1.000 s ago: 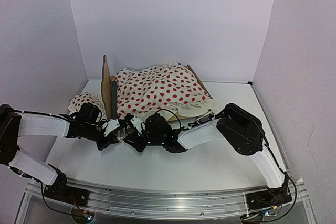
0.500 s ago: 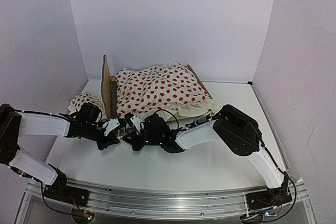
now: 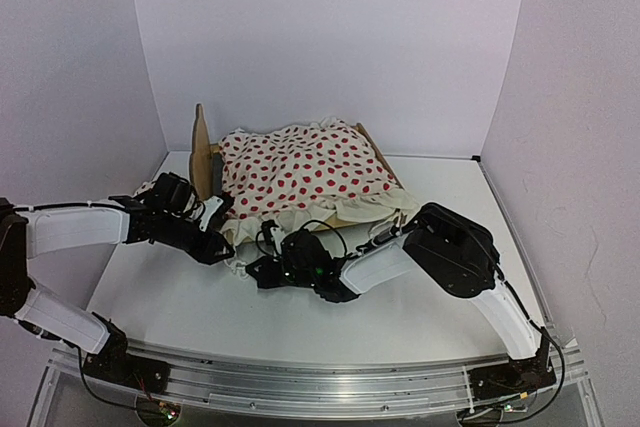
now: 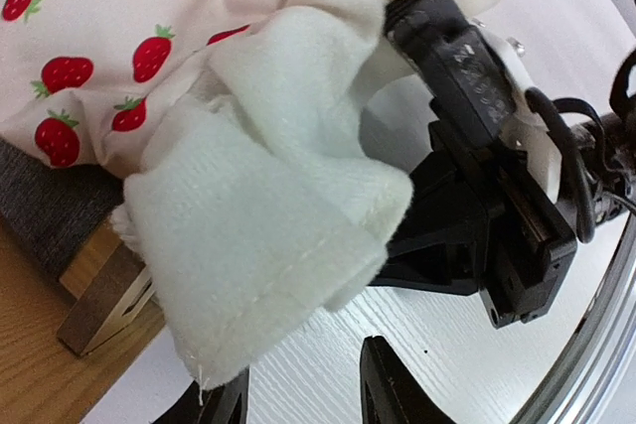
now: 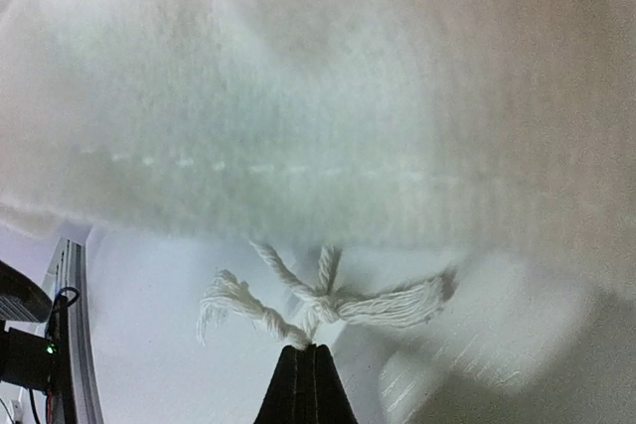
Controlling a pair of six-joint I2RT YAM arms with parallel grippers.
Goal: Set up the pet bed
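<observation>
both arms lie low across the bench point(image 3: 300, 332) toward the pet bed point(image 3: 203, 147) at its back left, left claw point(image 4: 298, 396) half open by the blanket point(image 3: 300, 172) hem, right claw point(image 5: 306, 359) closed against a knotted thread point(image 5: 333, 305).

A white worktop point(image 3: 300, 322) sits in a plain booth with a pale lilac back wall point(image 3: 330, 37), left wall point(image 3: 60, 67) and right wall point(image 3: 580, 97) (all one matte tone). A metal rail point(image 3: 320, 387) runs along the near edge. Soft, even light.
</observation>
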